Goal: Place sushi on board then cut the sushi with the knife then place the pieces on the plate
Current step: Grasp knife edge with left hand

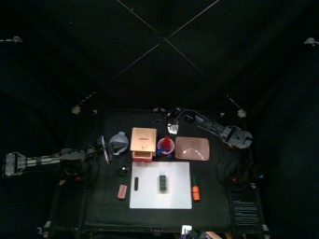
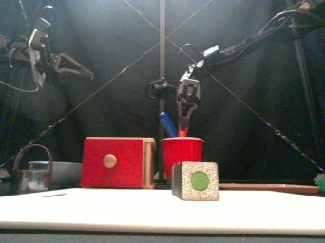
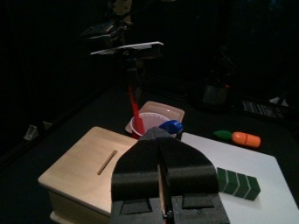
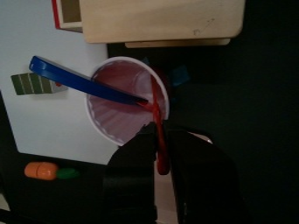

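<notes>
The sushi roll (image 1: 163, 179) is sitting on the board (image 1: 147, 175). Behind the board, the box (image 1: 144, 140), cup (image 1: 166, 147) and tray (image 1: 192, 147) are standing left to right. A leaning knife (image 4: 70, 77) is resting in the cup; an upright knife (image 3: 135, 101) appears to be dipping into it.

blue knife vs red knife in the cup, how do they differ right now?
The red knife is clamped in the right gripper's jaws; the blue knife is free. The red knife stands near upright; the blue knife leans well over against the rim. Both have their lower ends in the red cup.
</notes>
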You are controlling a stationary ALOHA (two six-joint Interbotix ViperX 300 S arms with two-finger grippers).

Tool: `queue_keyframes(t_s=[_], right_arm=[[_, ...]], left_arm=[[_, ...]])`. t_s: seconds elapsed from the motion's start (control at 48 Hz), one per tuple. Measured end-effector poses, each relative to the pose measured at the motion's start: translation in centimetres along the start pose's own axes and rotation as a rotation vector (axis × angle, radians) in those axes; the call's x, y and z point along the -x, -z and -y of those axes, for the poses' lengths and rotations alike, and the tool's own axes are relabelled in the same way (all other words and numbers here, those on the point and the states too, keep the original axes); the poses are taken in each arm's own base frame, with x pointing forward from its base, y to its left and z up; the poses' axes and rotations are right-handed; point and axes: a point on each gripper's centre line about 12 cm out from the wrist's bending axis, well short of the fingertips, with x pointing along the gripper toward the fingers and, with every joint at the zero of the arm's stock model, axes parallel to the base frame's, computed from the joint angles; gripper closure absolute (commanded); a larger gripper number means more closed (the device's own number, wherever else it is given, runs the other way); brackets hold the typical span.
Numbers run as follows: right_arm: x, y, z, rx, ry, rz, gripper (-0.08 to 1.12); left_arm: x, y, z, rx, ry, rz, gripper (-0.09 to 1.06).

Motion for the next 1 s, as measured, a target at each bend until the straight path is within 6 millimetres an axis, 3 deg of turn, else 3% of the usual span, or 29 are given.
queue_keyframes(t_s=[0.229,0.5,0.688,0.833,1.0], right_arm=[[1.4,0.1,-0.7,-0.02,0.008,0.014,0.69],[7.9,-0.8,-2.0,0.041,0.145,0.123,0.7],[11.1,-1.0,-3.3,0.02,0.204,0.197,0.7],[11.7,-1.5,-4.4,0.027,0.212,0.269,0.7],[10.8,-2.1,-7.5,0.049,0.143,0.4,0.7]], left_arm=[[0.0,0.0,0.0,-0.001,-0.001,0.0,0.91],[0.0,0.0,0.0,-0.002,-0.002,0.0,0.91],[-0.1,-0.2,0.0,-0.003,-0.001,0.006,0.91],[-0.2,0.0,0.0,-0.003,-0.002,-0.004,0.91],[-0.5,0.5,0.0,-0.011,0.0,-0.029,0.84]])
